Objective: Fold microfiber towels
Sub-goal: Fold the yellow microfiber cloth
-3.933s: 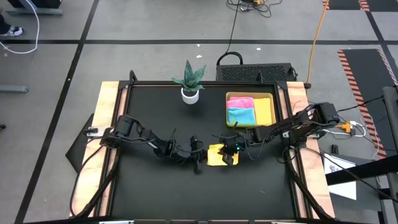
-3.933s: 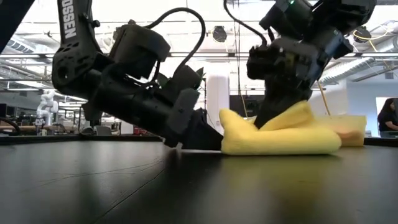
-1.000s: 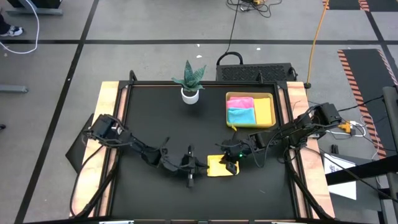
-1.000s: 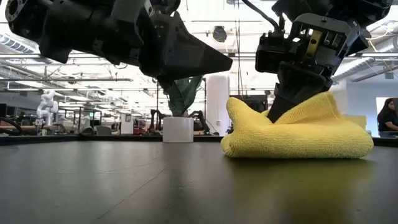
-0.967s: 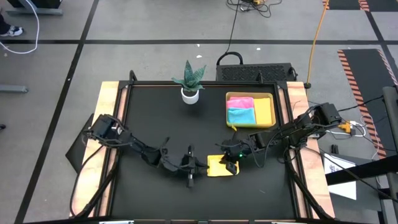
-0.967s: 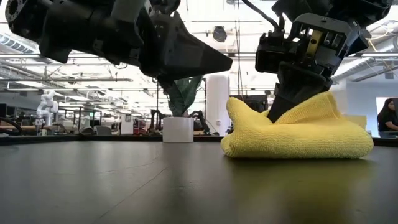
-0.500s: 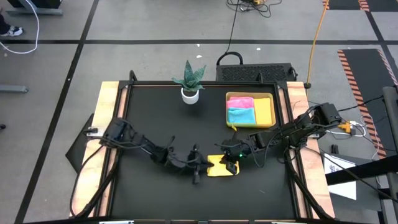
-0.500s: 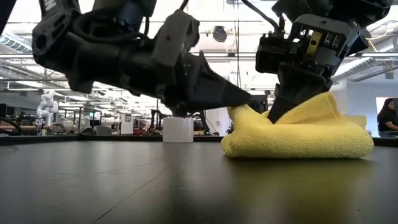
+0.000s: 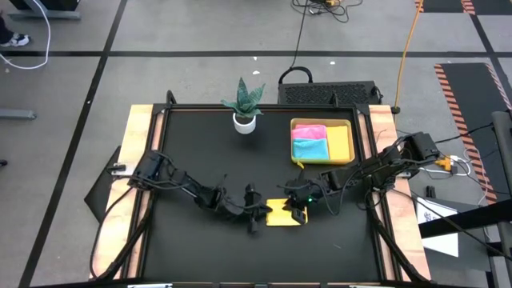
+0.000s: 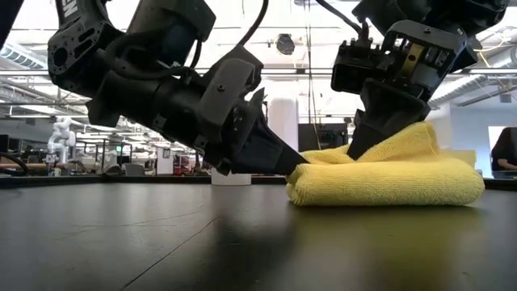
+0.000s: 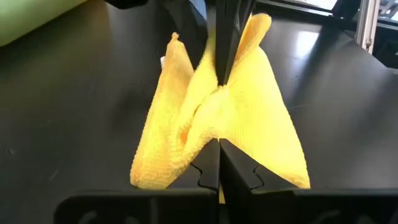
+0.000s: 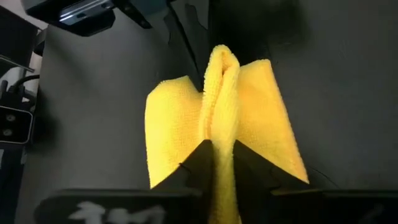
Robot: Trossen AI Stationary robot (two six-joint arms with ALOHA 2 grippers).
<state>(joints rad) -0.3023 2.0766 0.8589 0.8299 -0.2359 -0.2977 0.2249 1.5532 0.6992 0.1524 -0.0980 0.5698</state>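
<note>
Left claw advanced, tips on yellow towel

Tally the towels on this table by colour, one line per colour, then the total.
Yellow towel on the mat between the grippers: 1
Yellow towel in the tray: 1
Pink towel: 1
Light blue towel: 1
Total: 4 towels; no orange one shows.

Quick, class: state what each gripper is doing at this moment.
Left gripper: closed, its tip pressed into the yellow towel's near edge, holding nothing.
Right gripper: closed on a raised fold of the yellow towel.
</note>
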